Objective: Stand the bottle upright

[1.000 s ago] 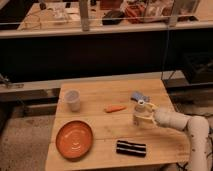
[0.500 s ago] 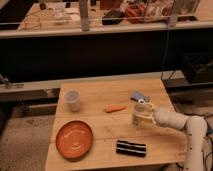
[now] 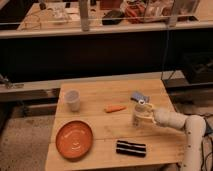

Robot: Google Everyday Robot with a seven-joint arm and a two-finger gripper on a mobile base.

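The bottle (image 3: 138, 117) is small, slim and see-through, with a white cap on top. It stands roughly upright on the right part of the wooden table (image 3: 105, 125). My gripper (image 3: 141, 118) reaches in from the right on a white arm (image 3: 175, 121). Its pale fingers are closed at the bottle's body, which they partly hide.
A white cup (image 3: 73, 100) stands at the table's left rear. An orange carrot (image 3: 115, 108) lies mid-table. A small blue-grey object (image 3: 139, 96) lies just behind the bottle. An orange plate (image 3: 74, 139) sits front left and a black striped object (image 3: 131, 148) front centre. A dark counter rises behind the table.
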